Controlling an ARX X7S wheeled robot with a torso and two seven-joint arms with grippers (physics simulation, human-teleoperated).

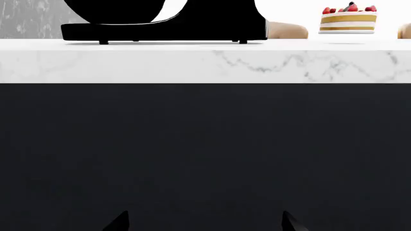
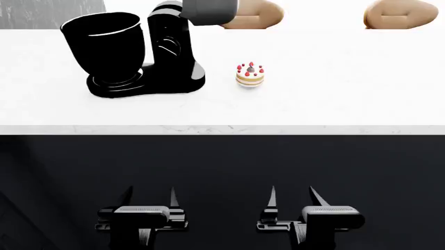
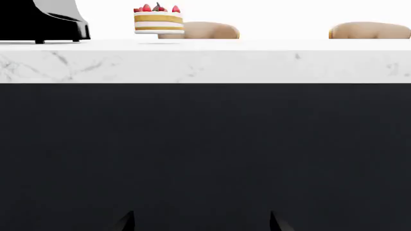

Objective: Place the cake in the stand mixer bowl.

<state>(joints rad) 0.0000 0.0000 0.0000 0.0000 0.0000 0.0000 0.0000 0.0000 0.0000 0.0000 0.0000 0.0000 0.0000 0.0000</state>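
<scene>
The cake (image 2: 249,75) stands on the white marble table (image 2: 334,99), just beside the black base of the stand mixer (image 2: 167,57), on its right side in the head view. It is small and round, with tan and white layers and red berries on the top. Nothing touches it.

The stand mixer bowl (image 2: 104,47) sits on the mixer's base, at the left of the mixer's column. It is upright, glossy black, and its opening faces up. The grey head of the mixer (image 2: 208,11) is tilted up behind the bowl, not over it.

Two tan chair backs show behind the far edge of the table, well apart from the cake.

Both arms are low, in front of the dark front panel of the table and below its top. The left gripper (image 2: 149,197) has its fingers apart and holds nothing. The right gripper (image 2: 295,197) also has its fingers apart and is empty. Both grippers are well apart from the cake and from the bowl. In the wrist views only the finger tips show, with the dark panel between them.
</scene>
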